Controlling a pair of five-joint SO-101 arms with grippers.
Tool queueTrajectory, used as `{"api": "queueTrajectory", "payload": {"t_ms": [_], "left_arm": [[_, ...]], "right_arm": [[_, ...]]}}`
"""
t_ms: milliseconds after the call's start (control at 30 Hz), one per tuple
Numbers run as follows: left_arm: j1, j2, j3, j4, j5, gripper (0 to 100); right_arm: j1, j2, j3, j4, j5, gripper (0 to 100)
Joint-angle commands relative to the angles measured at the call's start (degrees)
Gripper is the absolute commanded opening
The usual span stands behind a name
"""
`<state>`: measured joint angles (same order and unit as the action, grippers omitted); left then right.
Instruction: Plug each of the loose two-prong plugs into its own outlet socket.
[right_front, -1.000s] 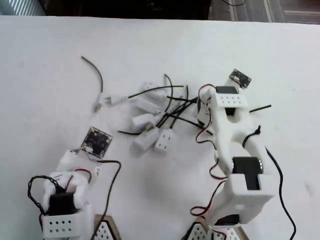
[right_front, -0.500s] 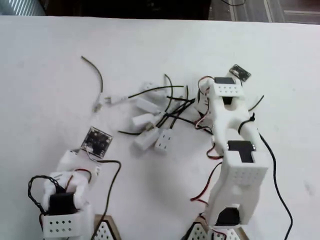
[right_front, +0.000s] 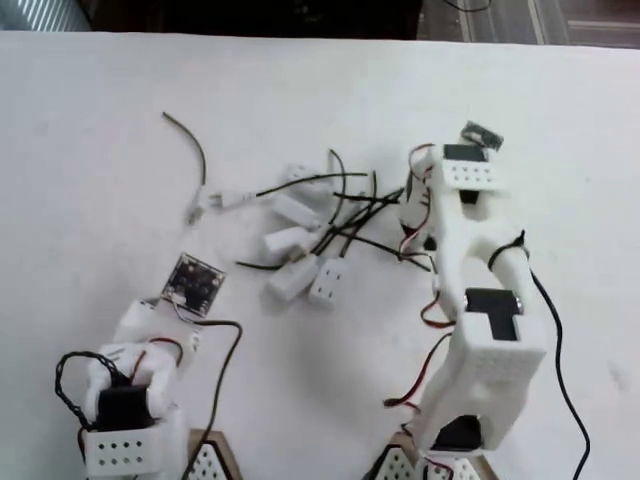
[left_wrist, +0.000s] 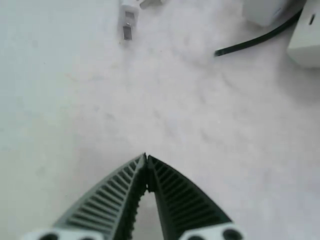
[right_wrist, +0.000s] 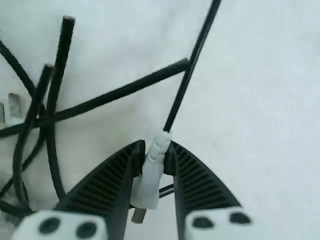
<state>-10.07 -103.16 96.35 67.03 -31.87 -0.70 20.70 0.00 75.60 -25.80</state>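
A white plug (right_wrist: 151, 172) on its black cord is pinched between the right gripper's (right_wrist: 154, 146) fingers, at 3 o'clock of the outlet cluster (right_front: 300, 250), with that arm stretched toward 12. The left gripper (left_wrist: 146, 159), fingers closed on nothing, sits folded at the counter's (right_front: 100, 100) 7 o'clock.

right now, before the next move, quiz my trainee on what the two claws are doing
1. True or false: the left claw is shut with nothing in it.
2. What is the right claw shut on? A) a screwdriver B) a white plug C) a battery
3. Fill in: the cord leaving that plug is ____ in colour.
Key: 1 true; 2 B; 3 black.
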Motion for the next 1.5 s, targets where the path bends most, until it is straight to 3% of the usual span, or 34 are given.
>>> {"api": "queueTrajectory", "payload": {"t_ms": [0, 100, 300, 467, 800, 1000, 1467], "left_arm": [[-0.48, -0.4, -0.35, -0.62, -0.35, 2], [-0.48, -0.4, -0.35, -0.62, -0.35, 2], [-0.48, -0.4, -0.35, -0.62, -0.35, 2], [-0.48, -0.4, -0.35, -0.62, -0.35, 2], [-0.48, -0.4, -0.35, -0.62, -0.35, 2], [-0.48, -0.4, -0.35, -0.62, -0.35, 2], [-0.48, -0.4, -0.35, -0.7, -0.35, 2]], "right_arm": [[4.79, -5.58, -1.58, 1.8, 18.73, 1.8], [7.69, -5.49, -1.49, 1.8, 32.88, 1.8], [14.11, -5.49, -1.67, 1.8, 53.98, 1.8], [18.15, -5.32, -1.32, 1.8, 64.18, 1.8], [18.42, 6.11, -3.69, 1.8, 66.2, 2.3], [18.15, 7.08, -6.77, 9.71, 66.2, 12.9], [18.07, 7.6, -8.09, 14.55, 65.93, 8.0]]}}
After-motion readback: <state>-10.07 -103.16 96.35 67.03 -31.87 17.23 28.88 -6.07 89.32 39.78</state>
